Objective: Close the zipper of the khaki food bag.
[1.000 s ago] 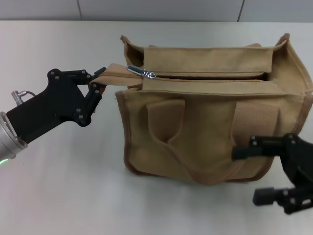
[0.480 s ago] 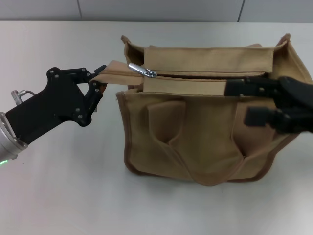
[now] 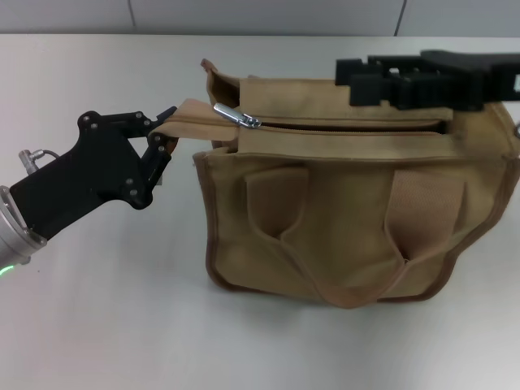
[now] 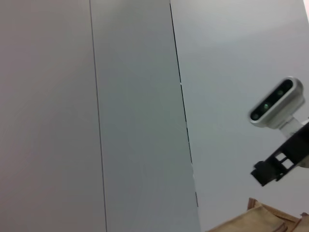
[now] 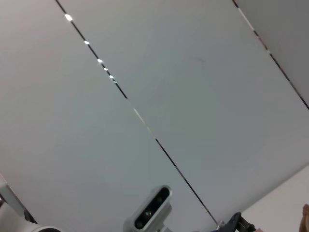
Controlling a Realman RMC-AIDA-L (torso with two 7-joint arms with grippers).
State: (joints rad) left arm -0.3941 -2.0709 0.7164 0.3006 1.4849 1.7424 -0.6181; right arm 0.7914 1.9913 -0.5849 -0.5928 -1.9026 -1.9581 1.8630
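my left end effector is clamped on the fabric tail at the left end of the zipper, fingers pinched together on the khaki tab and holding it out past the bag's left edge. my right end effector hangs above the far rim of the khaki food bag, toward the right half; i cannot tell whether its fingers are apart or together from here.

the bag sits upright on the table, handles draped down the near face. the silver pull tab lies near the left end of the track, just beside the tail i'm holding, and the slot to its right looks open along most of the top.

as i judge it, the step in hand is getting the right end effector onto that pull tab. to do it well i'd keep the left side taut and level so the tape stays straight, come down on the tab from above, pinch it squarely, then draw it rightward along the track without lifting the bag.
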